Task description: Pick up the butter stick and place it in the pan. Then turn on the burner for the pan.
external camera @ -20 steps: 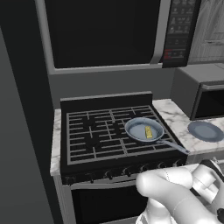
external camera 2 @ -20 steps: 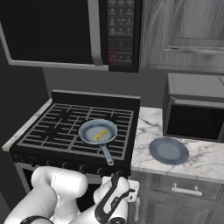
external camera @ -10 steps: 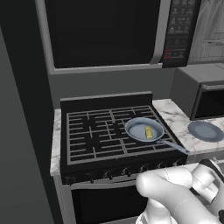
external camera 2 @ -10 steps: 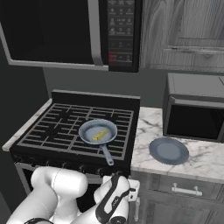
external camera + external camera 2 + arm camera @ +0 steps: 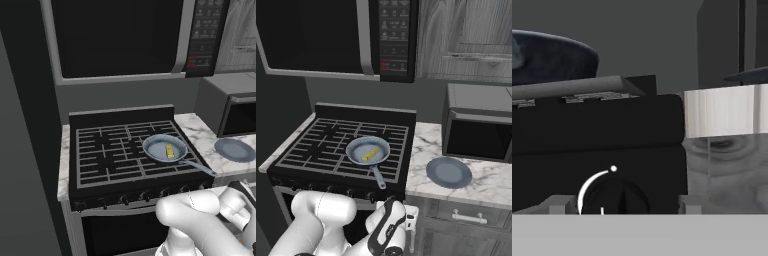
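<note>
The butter stick (image 5: 170, 150) (image 5: 370, 154), a small yellow block, lies inside the pan (image 5: 159, 147) (image 5: 358, 148). That grey-blue pan sits on the stove's front right burner, its handle pointing toward the front edge. My gripper (image 5: 623, 205) (image 5: 410, 223) is low in front of the stove, facing the control panel. Its two fingertips (image 5: 557, 204) stand on either side of a dark round knob (image 5: 614, 197) with a white arc mark. A gap shows on each side of the knob, so the gripper is open and holds nothing.
A grey-blue plate (image 5: 235, 150) (image 5: 449, 172) lies on the marble counter (image 5: 421, 150) right of the stove. A countertop microwave (image 5: 478, 130) stands behind it. A row of knobs (image 5: 145, 195) lines the stove front. An over-range microwave (image 5: 331, 35) hangs above.
Pan, butter stick and plate lie as before. The arm low in front of the stove has barely shifted.
</note>
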